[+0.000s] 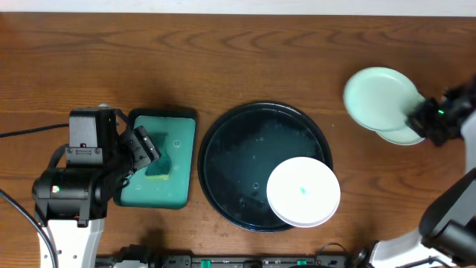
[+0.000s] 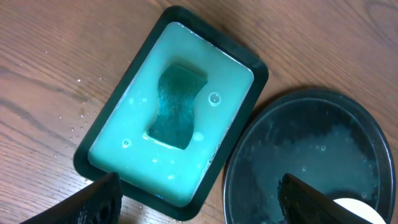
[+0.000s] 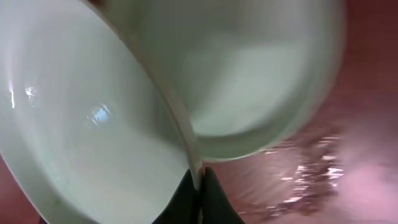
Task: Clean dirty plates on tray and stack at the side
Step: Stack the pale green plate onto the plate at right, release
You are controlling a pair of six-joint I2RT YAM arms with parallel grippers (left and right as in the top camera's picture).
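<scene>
Nothing written can be read in any view: no label, brand, number or sign shows on the plates [image 1: 303,191], the tray [image 1: 230,160], the teal tray [image 1: 178,175] or the left arm [image 1: 74,190].

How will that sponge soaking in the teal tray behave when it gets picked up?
Sitting in milky liquid in the teal tray, the sponge is probably waterlogged: heavy for its size and drippy. Its textured, waisted body looks soft, so it should squash when pinched, perhaps slipping.
</scene>
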